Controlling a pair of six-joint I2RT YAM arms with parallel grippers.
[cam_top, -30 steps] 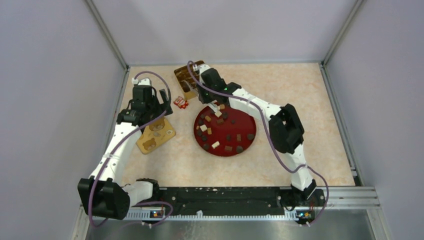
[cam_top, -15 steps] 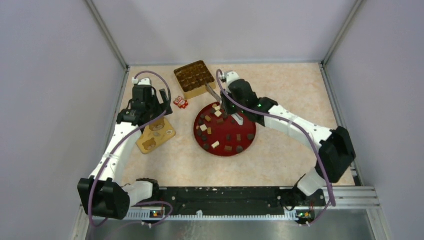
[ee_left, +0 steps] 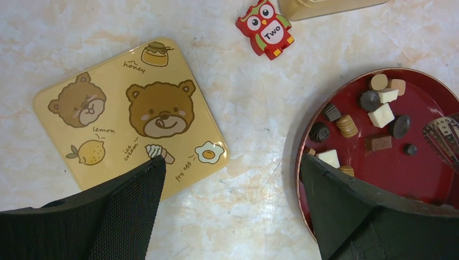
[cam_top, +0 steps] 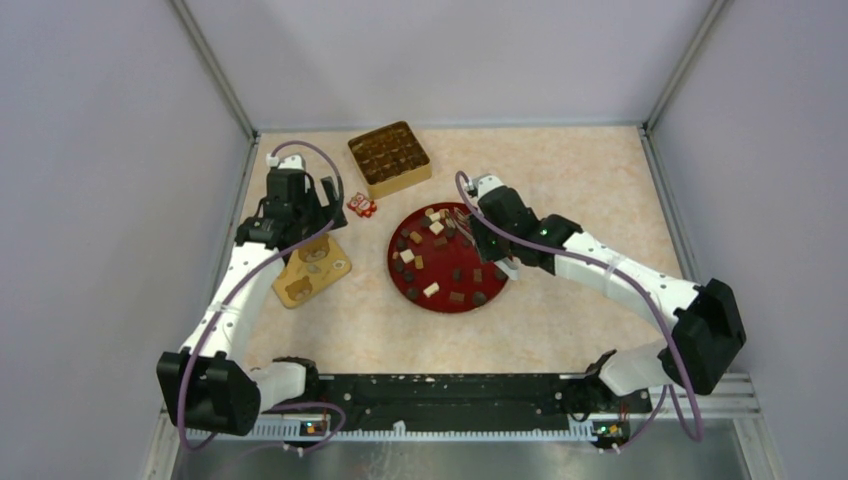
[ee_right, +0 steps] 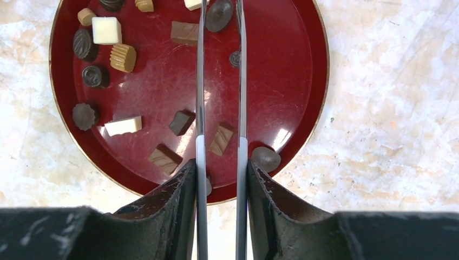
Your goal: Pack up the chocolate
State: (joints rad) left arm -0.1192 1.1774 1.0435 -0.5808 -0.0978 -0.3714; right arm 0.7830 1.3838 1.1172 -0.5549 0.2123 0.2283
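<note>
Several chocolate pieces (ee_right: 123, 57), dark brown, tan and white, lie scattered on a round red plate (ee_right: 162, 81), which sits mid-table (cam_top: 440, 308). A mostly empty brown grid fills a gold box (cam_top: 390, 157) at the back. My right gripper (ee_right: 221, 165) is shut on metal tongs (ee_right: 200, 81). The tongs' two arms stand slightly apart over the plate, their tips by a dark piece (ee_right: 219, 15) at the far side, with nothing between them. My left gripper (ee_left: 230, 168) hangs open and empty over bare table between the bear lid and the plate.
A tan bear-printed lid (cam_top: 311, 270) lies flat left of the plate. A small red-and-white owl item (ee_left: 265, 28) lies between the lid and the box. Grey walls enclose the table on three sides.
My right arm swung from the gold box back over the plate, and the tongs' arms have spread a little. The left arm has stayed where it was.
</note>
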